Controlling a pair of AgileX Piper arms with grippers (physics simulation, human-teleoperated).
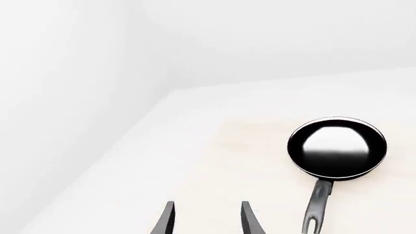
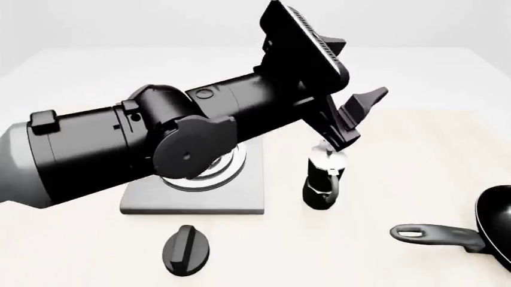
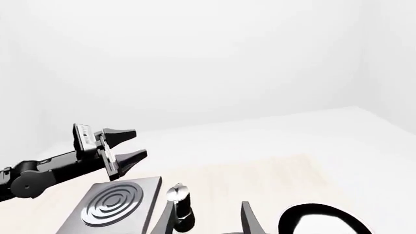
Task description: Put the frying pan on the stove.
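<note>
The frying pan [image 1: 336, 148] lies flat on the table, black with a pale glossy inside, its long handle [image 1: 318, 202] ending in a loop. In the front view the frying pan [image 2: 496, 222] is cut by the right edge, handle [image 2: 435, 234] pointing left. The stove [image 2: 191, 192], a grey slab with silver rings, sits left of centre, partly hidden by my left arm. My left gripper [image 2: 361, 116] hangs open and empty high above the table, beyond the moka pot. My right gripper [image 3: 208, 217] is open and empty, with the pan's rim [image 3: 318, 206] beside it; it is out of the front view.
A black-and-silver moka pot [image 2: 322, 179] stands between stove and pan. A small black oval knob [image 2: 188, 250] lies in front of the stove. My left arm [image 2: 143, 143] spans the scene above the stove. The table's far edge meets a white wall.
</note>
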